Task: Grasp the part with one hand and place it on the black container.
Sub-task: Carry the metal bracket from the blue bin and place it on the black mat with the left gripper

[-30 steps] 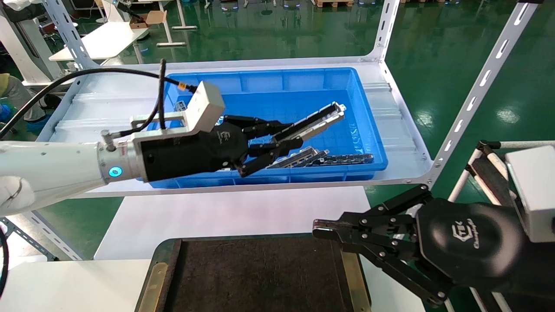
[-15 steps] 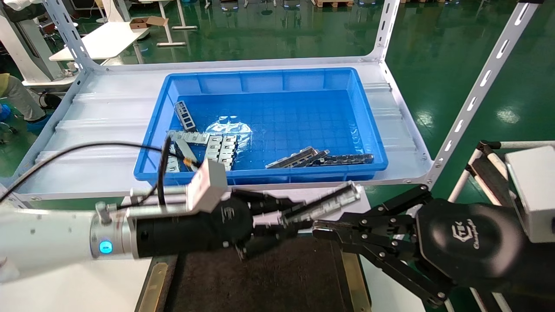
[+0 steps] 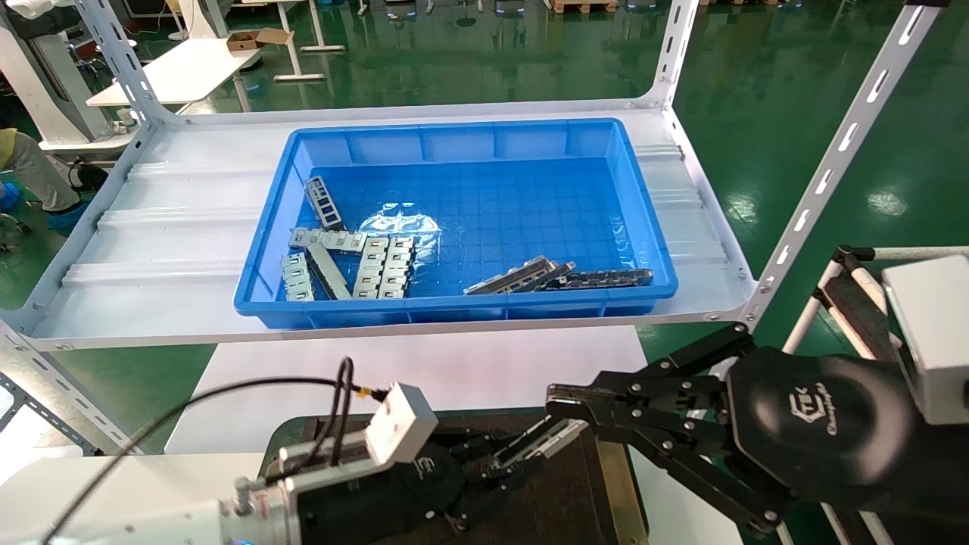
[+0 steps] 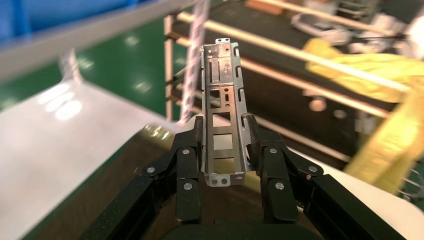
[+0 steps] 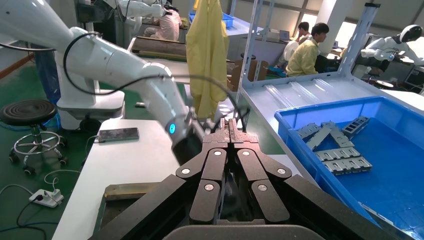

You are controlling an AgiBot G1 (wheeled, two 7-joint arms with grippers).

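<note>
My left gripper [image 3: 503, 463] is shut on the part [image 3: 546, 440], a narrow silver-grey channel with rectangular cutouts. It holds it well above the black container [image 3: 530, 503], a dark flat tray with brass edge strips at the bottom middle. In the left wrist view the part [image 4: 223, 125] sticks out forward between the fingers [image 4: 188, 150], with the dark tray [image 4: 120, 175] below. My right gripper [image 3: 564, 399] is shut and empty, hovering by the tray's far right corner, its tip close to the part's end. It also shows in the right wrist view [image 5: 231, 131].
A blue bin [image 3: 643, 227] on the white shelf [image 3: 166, 227] holds several loose slotted metal parts [image 3: 363, 265] and a dark strip [image 3: 606, 278]. A white table [image 3: 416, 371] lies under the shelf. Slanted shelf posts [image 3: 833, 159] stand at the right.
My left gripper has carried the part out of the blue bin, back toward me and down, to some way above the black container. The right arm has not moved.
</note>
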